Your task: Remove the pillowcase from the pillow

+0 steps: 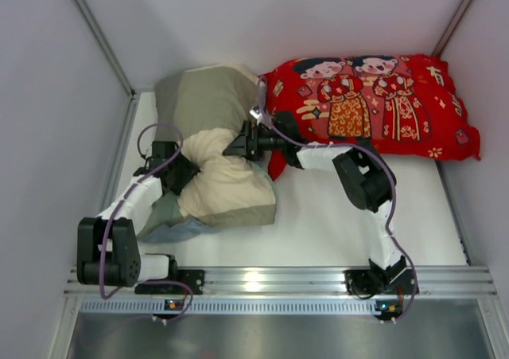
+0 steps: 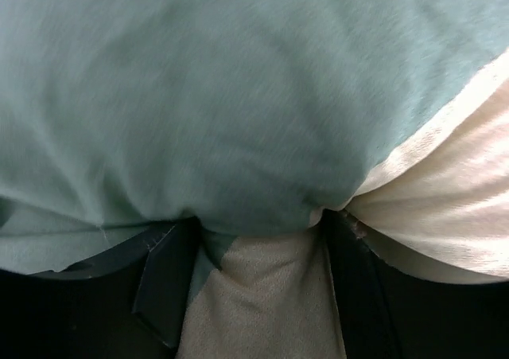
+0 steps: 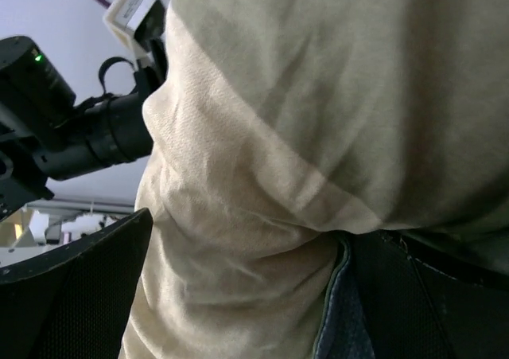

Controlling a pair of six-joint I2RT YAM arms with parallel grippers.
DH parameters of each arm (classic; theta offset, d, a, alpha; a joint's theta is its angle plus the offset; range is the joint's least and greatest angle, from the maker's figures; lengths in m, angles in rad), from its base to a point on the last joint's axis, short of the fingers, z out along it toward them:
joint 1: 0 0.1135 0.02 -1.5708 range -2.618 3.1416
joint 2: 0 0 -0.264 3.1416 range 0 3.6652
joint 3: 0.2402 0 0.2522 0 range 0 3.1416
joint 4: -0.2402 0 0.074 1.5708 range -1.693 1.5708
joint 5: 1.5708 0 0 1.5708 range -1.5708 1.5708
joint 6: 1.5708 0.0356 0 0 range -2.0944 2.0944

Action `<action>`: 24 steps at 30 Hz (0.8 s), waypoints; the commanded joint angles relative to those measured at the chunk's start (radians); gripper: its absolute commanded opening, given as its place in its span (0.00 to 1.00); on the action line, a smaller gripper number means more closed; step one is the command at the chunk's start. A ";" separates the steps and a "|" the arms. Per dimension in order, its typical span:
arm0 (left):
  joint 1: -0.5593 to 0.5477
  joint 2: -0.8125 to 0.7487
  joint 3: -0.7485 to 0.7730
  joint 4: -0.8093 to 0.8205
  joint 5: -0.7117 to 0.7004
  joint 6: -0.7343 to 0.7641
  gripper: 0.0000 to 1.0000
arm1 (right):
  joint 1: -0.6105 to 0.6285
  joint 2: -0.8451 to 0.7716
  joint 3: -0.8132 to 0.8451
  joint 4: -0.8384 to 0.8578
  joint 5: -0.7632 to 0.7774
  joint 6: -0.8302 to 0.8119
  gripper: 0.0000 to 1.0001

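**Q:** Where does the pillowcase lie, and what holds it?

**A:** It lies bunched at centre-left of the surface, beside the red pillow. The left pincer is closing on a fold at its left flank. The right pincer is open against a thicker bunch opposite.

**Q:** How is the step best done?

**A:** Probably by drawing the cloth only. The pillow is hidden inside, so a grip that also catches stuffing would stall.

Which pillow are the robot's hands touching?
The one in the green-and-cream pillowcase, on the left: the left gripper is closing on it and the right gripper is open against it. The red cartoon pillow is not gripped.
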 commanded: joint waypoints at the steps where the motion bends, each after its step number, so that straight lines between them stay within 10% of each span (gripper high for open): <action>1: -0.066 0.098 -0.052 0.120 0.246 -0.002 0.64 | 0.113 -0.014 0.197 -0.029 -0.040 -0.040 0.98; 10: -0.241 -0.027 -0.103 0.189 0.209 -0.072 0.58 | 0.170 -0.084 0.307 -0.136 -0.048 -0.066 0.99; 14: -0.239 -0.147 -0.127 0.074 0.060 -0.029 0.00 | 0.142 -0.258 0.133 -0.268 0.070 -0.201 0.99; 24: -0.238 -0.377 -0.240 0.062 0.084 -0.012 0.00 | 0.092 -0.713 -0.232 -0.679 0.437 -0.502 1.00</action>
